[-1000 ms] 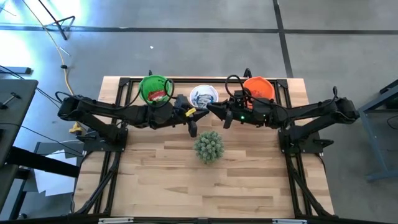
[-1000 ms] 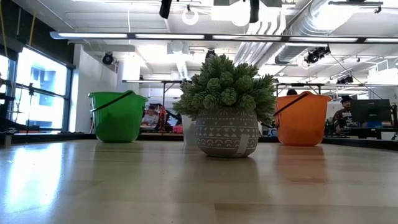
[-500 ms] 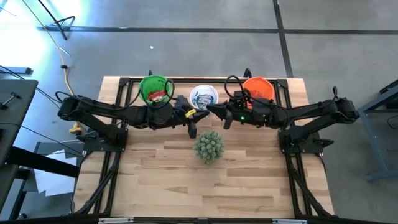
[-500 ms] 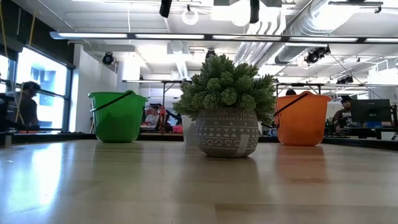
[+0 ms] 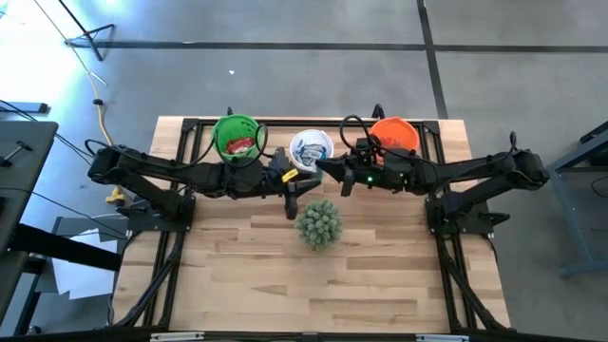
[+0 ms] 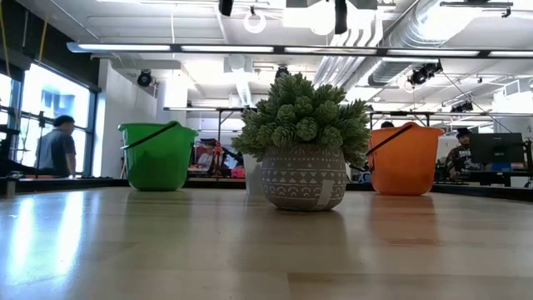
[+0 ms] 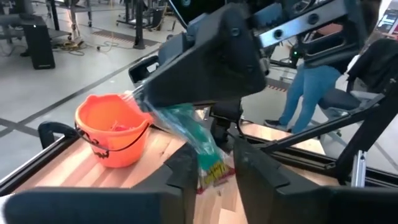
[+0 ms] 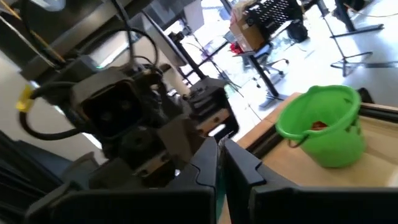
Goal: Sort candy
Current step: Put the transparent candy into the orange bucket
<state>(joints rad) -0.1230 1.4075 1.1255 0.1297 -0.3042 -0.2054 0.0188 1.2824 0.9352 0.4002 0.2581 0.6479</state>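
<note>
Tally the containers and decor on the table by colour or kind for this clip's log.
Green bucket: 1
White bucket: 1
Orange bucket: 1
Potted spiky plant: 1
Total: 4

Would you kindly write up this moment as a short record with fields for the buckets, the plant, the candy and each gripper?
green bucket: far edge of the table, left side, red candy inside
white bucket: far edge, middle, blue-and-white candy inside
orange bucket: far edge, right side
potted plant: mid-table, nearer than the buckets
wrapper: green and yellow, between both grippers
left gripper: by the white bucket, fingers around the wrapper's lower end
right gripper: meets the left, shut on the wrapper's upper end
</note>
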